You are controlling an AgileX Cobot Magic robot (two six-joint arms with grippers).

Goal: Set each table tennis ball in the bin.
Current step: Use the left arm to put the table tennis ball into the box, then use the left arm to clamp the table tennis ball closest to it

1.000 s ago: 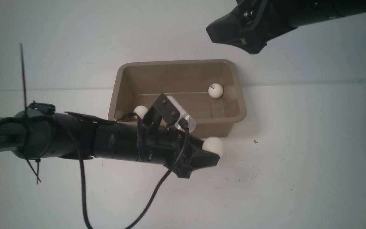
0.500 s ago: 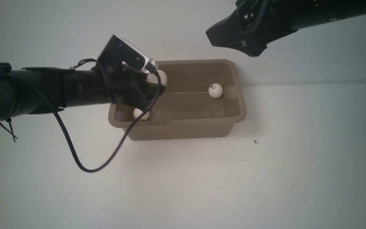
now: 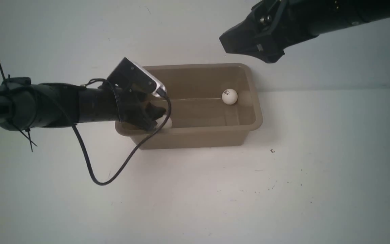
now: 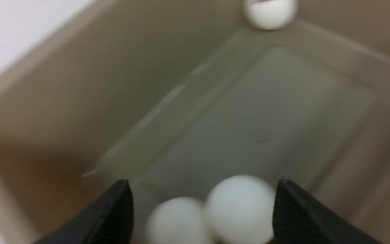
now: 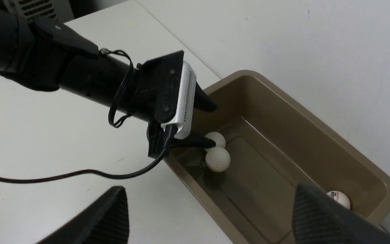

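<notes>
The taupe bin [image 3: 254, 112] stands at the middle back of the table. My left gripper [image 3: 156, 118] hangs over its left end, open, fingers spread wide. Two white table tennis balls [image 4: 240, 206] [image 4: 178, 220] sit side by side inside the bin just below those fingers, free of both pads; only one ball [image 3: 166, 122] peeks out in the front view. In the right wrist view the same pair [image 5: 217, 159] [image 5: 215, 139] lies beneath the left gripper [image 5: 213, 126]. A third ball [image 3: 230, 96] with a dark logo rests near the bin's right end. My right gripper [image 3: 245, 45] is open and empty, high above the bin's right rear corner.
The bin's back edge lies close to the white wall [image 3: 181, 30]. A black cable [image 3: 90, 169] loops from the left wrist down toward the white tabletop [image 3: 283, 189] in front of the bin's left corner.
My left gripper carried a ball from in front of the bin to over its left end, then opened; the ball now lies inside. The right arm barely moved.
</notes>
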